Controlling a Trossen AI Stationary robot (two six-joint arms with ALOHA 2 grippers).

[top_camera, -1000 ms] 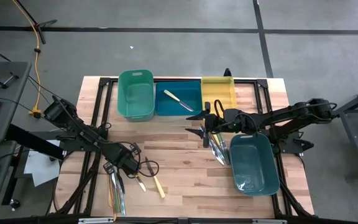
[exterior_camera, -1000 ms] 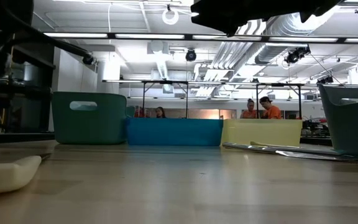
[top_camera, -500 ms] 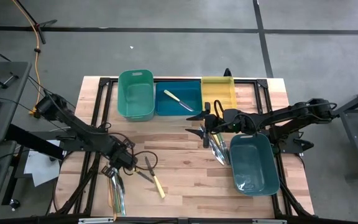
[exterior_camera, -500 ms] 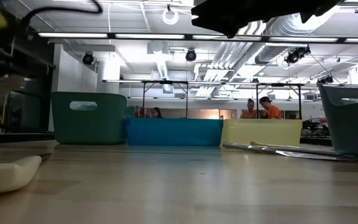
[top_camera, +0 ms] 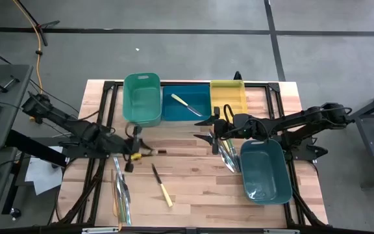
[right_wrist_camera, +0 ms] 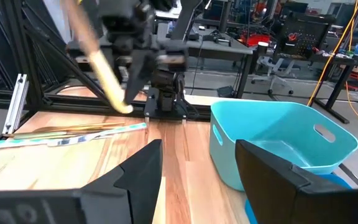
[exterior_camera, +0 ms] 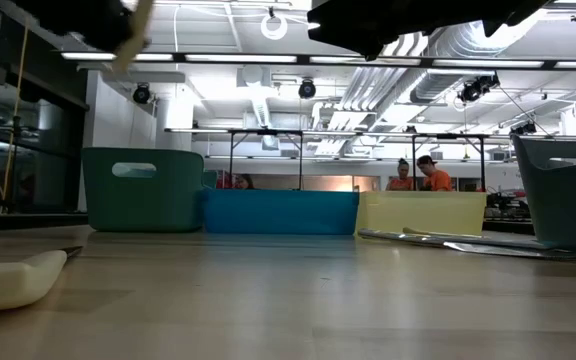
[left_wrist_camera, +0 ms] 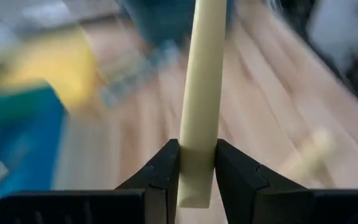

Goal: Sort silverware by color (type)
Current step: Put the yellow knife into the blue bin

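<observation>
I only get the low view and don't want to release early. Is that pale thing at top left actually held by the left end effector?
Observer: Yes. The left wrist view shows the left end effector clamped on a pale yellow-handled utensil.
Operator: Is it over a bin?
Observer: No. From above it hangs over bare table in front of the green bin.
Operator: Where do yellow ones go?
Observer: One yellow-handled piece lies in the blue bin.
Operator: And the right arm?
Observer: The right end effector is open, beside the silverware pile.
</observation>
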